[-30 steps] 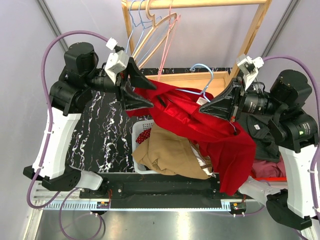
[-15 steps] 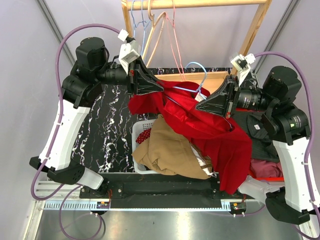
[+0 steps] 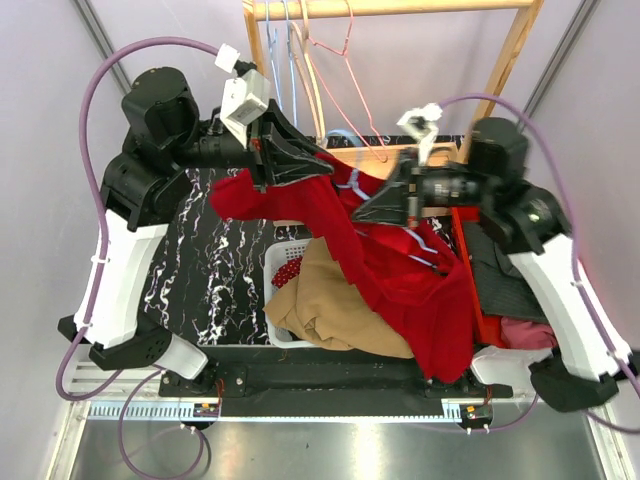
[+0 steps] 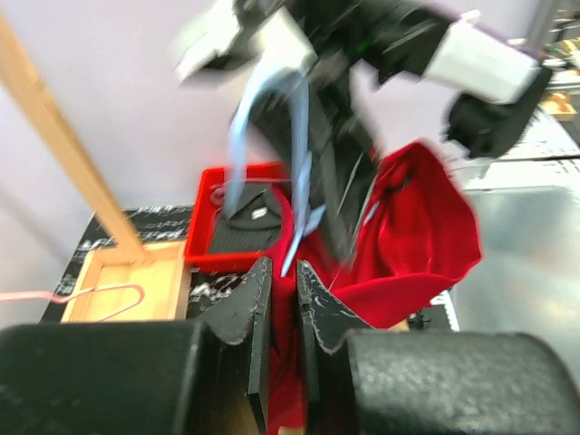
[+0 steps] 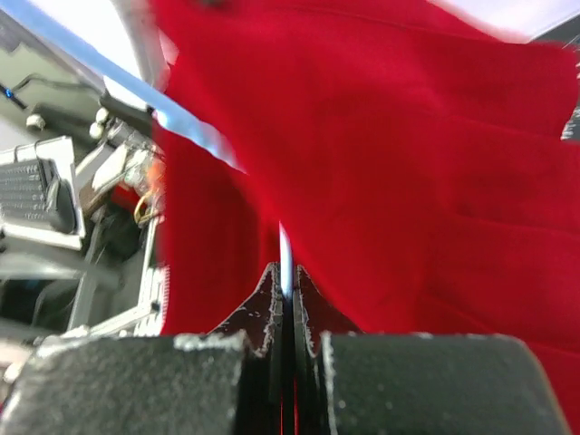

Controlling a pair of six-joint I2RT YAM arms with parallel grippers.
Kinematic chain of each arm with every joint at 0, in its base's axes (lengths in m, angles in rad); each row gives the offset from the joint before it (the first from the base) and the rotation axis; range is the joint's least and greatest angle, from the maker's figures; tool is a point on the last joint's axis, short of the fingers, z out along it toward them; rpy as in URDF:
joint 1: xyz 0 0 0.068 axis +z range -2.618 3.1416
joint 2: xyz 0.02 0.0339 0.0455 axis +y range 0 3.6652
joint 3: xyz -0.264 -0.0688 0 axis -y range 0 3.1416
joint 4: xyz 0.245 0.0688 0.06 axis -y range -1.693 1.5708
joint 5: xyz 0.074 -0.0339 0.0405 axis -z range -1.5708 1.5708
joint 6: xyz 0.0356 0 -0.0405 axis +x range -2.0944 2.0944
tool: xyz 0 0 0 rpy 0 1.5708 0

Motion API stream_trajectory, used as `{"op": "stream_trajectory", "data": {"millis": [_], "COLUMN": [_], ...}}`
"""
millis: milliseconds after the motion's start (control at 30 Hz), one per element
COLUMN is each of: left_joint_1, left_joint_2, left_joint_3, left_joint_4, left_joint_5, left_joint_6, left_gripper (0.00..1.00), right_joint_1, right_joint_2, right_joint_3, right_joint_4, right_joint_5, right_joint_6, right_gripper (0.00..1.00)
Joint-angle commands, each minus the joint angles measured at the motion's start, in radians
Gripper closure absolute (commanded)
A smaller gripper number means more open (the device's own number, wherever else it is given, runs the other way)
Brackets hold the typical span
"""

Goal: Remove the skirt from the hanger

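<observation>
The red skirt (image 3: 400, 270) hangs in the air between both grippers, above the basket, and drapes down to the front right. My left gripper (image 3: 322, 172) is shut on a fold of the skirt's upper edge; red cloth (image 4: 283, 362) fills the gap between its fingers. My right gripper (image 3: 360, 213) is shut on the light blue wire hanger (image 3: 343, 134), a thin blue wire (image 5: 286, 249) pinched at its tips, with the skirt (image 5: 408, 181) right behind. The hanger (image 4: 299, 172) is blurred in the left wrist view. The two grippers are close together.
A white basket (image 3: 283, 262) with a tan garment (image 3: 340, 300) sits under the skirt. A red tray (image 3: 478, 300) with dark clothes is at the right. A wooden rack (image 3: 505, 70) with several spare hangers (image 3: 330, 60) stands behind, above a wooden tray (image 3: 375, 155).
My right arm has swung left and in toward the left gripper, carrying the hanger. The left gripper lifted slightly with the skirt. The skirt bunched up and shifted left.
</observation>
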Motion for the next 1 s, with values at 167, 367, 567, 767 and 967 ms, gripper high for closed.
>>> {"op": "stream_trajectory", "data": {"millis": [167,367,567,767,967], "left_joint_1": [-0.093,-0.090,-0.086,-0.082,-0.079], "left_joint_2": [0.020,-0.020,-0.074,-0.123,-0.137], "left_joint_3": [-0.003,-0.043,-0.106,-0.135,-0.155], "left_joint_4": [0.047,-0.048,-0.124,-0.179,-0.197], "left_joint_5": [-0.026,-0.101,-0.170,-0.231,-0.236], "left_joint_6": [-0.013,0.099,0.198,0.265,0.279], "left_gripper": [0.87,0.86,0.86,0.86,0.86], "right_joint_1": [0.212,0.212,0.212,0.210,0.212], "right_joint_2": [0.154,0.203,0.321,0.098,-0.119], "right_joint_3": [0.191,0.502,0.869,0.618,0.390], "right_joint_4": [-0.013,-0.142,-0.375,-0.440,-0.484], "right_joint_5": [0.265,0.397,0.448,0.592,0.716], "right_joint_6": [-0.102,-0.195,-0.247,-0.312,-0.292], "right_gripper": [1.00,1.00,1.00,1.00,1.00]}}
